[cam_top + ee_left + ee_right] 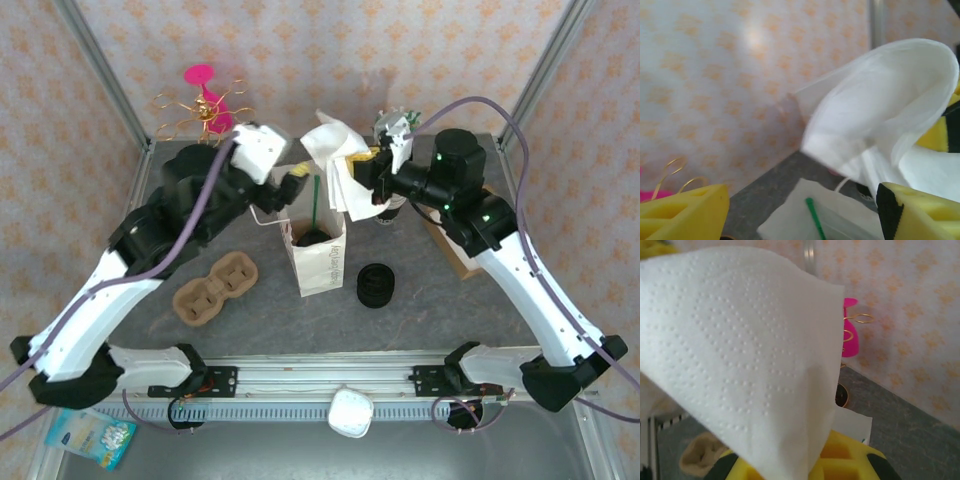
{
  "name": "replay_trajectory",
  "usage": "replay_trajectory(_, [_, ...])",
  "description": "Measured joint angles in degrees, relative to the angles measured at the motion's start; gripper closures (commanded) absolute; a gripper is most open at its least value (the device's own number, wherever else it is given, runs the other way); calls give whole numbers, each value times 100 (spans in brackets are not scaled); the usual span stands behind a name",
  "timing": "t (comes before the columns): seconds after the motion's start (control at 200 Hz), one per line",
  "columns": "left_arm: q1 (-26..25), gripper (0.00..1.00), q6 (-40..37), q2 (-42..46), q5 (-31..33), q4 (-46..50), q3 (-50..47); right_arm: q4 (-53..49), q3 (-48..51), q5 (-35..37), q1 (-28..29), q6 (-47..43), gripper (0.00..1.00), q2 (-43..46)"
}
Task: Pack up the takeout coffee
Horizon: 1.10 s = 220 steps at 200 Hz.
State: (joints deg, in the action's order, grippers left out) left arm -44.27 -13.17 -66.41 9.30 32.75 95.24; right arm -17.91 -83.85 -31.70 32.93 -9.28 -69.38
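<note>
Looking down from above, you have the right gripper pinched shut on the white napkins. It holds them up just behind the open mouth of the paper bag, and on its wrist camera the embossed sheet drapes over the yellow fingers. The left gripper hangs at the bag's rim on its own side. Its jaws are wide with nothing between them, and from its wrist the yellow pads sit far apart with the napkins hanging beyond them. The takeout coffee appears to stand upright inside the bag, where a dark round lid shows low in the opening. A green stirrer rises from the bag beside the lid, so I judge the cup itself is packed and the napkins are the extra going in. They are held high and behind, probably so they can drop straight through the mouth without brushing the stirrer or folding the thin paper wall inward. The napkins are limp and spread wide, so a corner may catch on the rim. The empty left jaws are well placed to steady that edge if you need them. The cardboard cup carrier lies well to the left of the bag, and the pile of black lids sits near its right side.
</note>
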Motion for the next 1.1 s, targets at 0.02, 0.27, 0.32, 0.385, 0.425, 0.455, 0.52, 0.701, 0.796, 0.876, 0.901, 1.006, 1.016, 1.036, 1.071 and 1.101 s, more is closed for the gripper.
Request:
replay_trajectory(0.02, [9, 18, 94, 103, 122, -42, -76, 9, -26, 219, 98, 144, 100, -22])
replay_trajectory(0.27, [20, 15, 1808, 885, 1421, -219, -796, 133, -525, 3167, 1381, 1624, 100, -697])
replay_trajectory(0.32, [17, 15, 2120, 981, 1530, -216, -1012, 131, -529, 3613, 1530, 1845, 100, -791])
replay_trajectory(0.385, [17, 15, 2468, 1054, 1602, -216, -1294, 140, -529, 4033, 1665, 2083, 100, -922])
replay_trajectory(0.425, [17, 15, 2651, 1082, 1635, -216, -1467, 166, -527, 4199, 1709, 2190, 100, -1003])
replay_trajectory(0.455, [17, 14, 2765, 1097, 1661, -216, -1580, 223, -507, 4315, 1740, 2264, 100, -1056])
replay_trajectory(0.52, [17, 14, 2977, 1121, 1674, -216, -1788, 382, -442, 4509, 1773, 2319, 100, -1134])
replay_trajectory(0.701, [17, 13, 3318, 1154, 1711, -221, -1967, 868, -258, 4789, 1908, 2380, 100, -1331])
replay_trajectory(0.796, [17, 13, 3436, 1207, 1738, -225, -2041, 1099, -33, 4942, 2070, 2350, 100, -1399])
replay_trajectory(0.876, [17, 12, 3484, 1231, 1764, -225, -2085, 1320, 302, 4999, 2131, 2293, 100, -1403])
replay_trajectory(0.901, [17, 12, 3506, 1231, 1779, -227, -2096, 1379, 393, 5005, 2131, 2273, 100, -1403])
replay_trajectory(1.006, [20, 12, 3574, 1250, 1812, -245, -2164, 1480, 682, 5053, 2124, 2164, 97, -1423])
replay_trajectory(1.016, [17, 12, 3578, 1252, 1814, -247, -2173, 1480, 688, 5056, 2124, 2153, 96, -1429])
replay_trajectory(1.036, [17, 12, 3585, 1250, 1816, -251, -2181, 1486, 693, 5060, 2124, 2129, 93, -1440])
replay_trajectory(1.071, [17, 12, 3587, 1252, 1818, -254, -2192, 1510, 697, 5053, 2127, 2103, 85, -1449])
replay_trajectory(1.101, [20, 12, 3587, 1252, 1818, -256, -2201, 1547, 710, 5053, 2127, 2070, 80, -1449])
